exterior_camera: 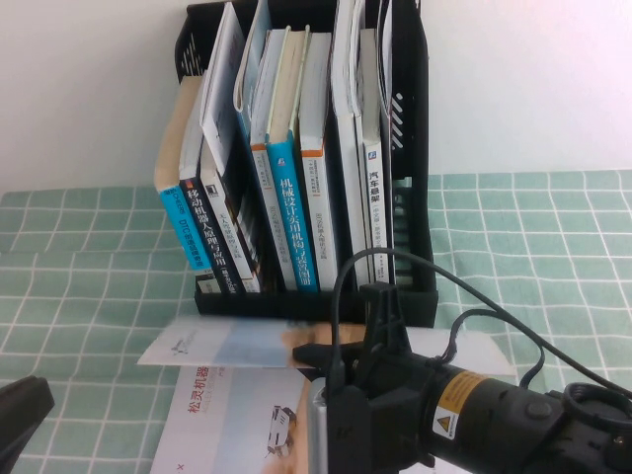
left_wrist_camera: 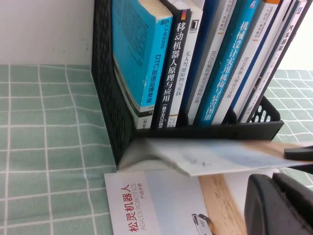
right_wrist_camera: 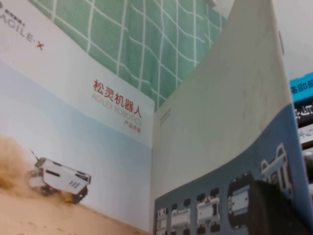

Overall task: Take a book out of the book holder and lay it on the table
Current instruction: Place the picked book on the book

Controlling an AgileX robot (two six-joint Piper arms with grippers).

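Observation:
One book (exterior_camera: 212, 400) lies closed in front of the black book holder (exterior_camera: 410, 296), its white front with the red title facing up on the mint-green checked table (exterior_camera: 79, 286). A second book (exterior_camera: 237, 346) is raised and curves up. My right gripper (exterior_camera: 331, 354) is shut on the edge of that raised book, just before the holder's low front wall. In the right wrist view one finger pad (right_wrist_camera: 274, 210) presses on the raised book beside the cover (right_wrist_camera: 73, 147). My left gripper (exterior_camera: 20, 413) is shut and empty at the near left, beside the closed book (left_wrist_camera: 156, 205).
Several blue-spined and white-spined books (exterior_camera: 291, 217) stand upright or leaning in the holder's slots. A black cable (exterior_camera: 474, 296) loops above the right arm. The white wall is behind the holder. Bare cloth lies left and right of the holder.

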